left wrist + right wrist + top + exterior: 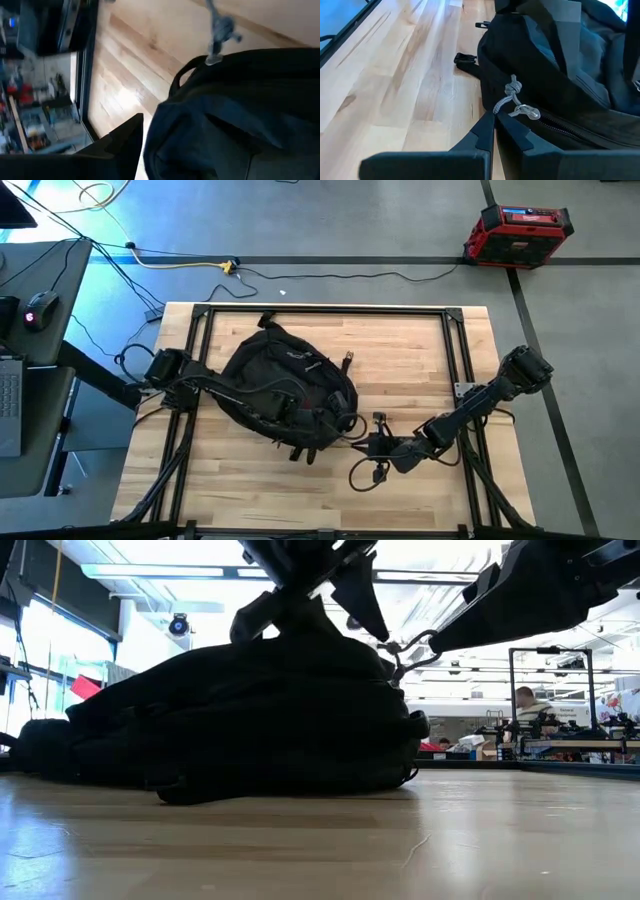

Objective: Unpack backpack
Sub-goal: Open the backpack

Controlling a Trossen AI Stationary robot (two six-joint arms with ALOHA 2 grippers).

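Note:
The black backpack (pixel 285 395) lies on its side on the middle of the wooden table (pixel 420 350), rounded and bulging in the low view (pixel 250 720). My left gripper (pixel 315 630) stands open just over its top, one finger (pixel 120 145) beside the fabric. My right gripper (pixel 495 117) is at the bag's right side, near the table's front, shut at a grey zipper pull cord (pixel 510 97). The same grey zipper pull (pixel 217 35) shows in the left wrist view. My right gripper pinches the loop end of the grey cord (pixel 497 109) between its two fingertips. The fingers come nearly level from the table's right side. The cord runs up to its knot and metal pull on the bag's zipper, which rests against the bag. My left gripper: I cannot tell whether its spread fingers touch the bag's top.
A black buckle (pixel 465 59) on a strap lies on the table beside the bag. A black frame (pixel 320 310) rims the table. A dark cable loops near the front (pixel 365 475). A red case (pixel 517 232) stands on the floor, and a desk (pixel 40 310) stands to the left.

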